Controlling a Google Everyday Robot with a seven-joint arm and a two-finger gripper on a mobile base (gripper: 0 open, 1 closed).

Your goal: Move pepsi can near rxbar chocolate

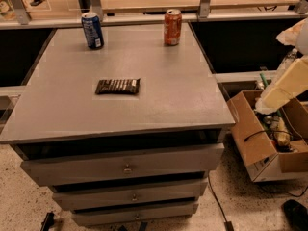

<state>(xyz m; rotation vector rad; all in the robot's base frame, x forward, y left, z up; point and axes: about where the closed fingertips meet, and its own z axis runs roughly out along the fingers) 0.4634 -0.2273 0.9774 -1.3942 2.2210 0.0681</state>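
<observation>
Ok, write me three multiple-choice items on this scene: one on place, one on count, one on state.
1. The blue can stands: A back left of the table; B front edge; C on the floor.
2. Cans on the table: A one; B two; C three.
3. The chocolate bar: A lies flat, untouched; B stands on end; C is held.
Key: 1 A, it is at the far left corner. 2 B, blue can plus orange can. 3 A, it lies alone mid-table; the arm is off right above the cardboard box, gripper in view.
</observation>
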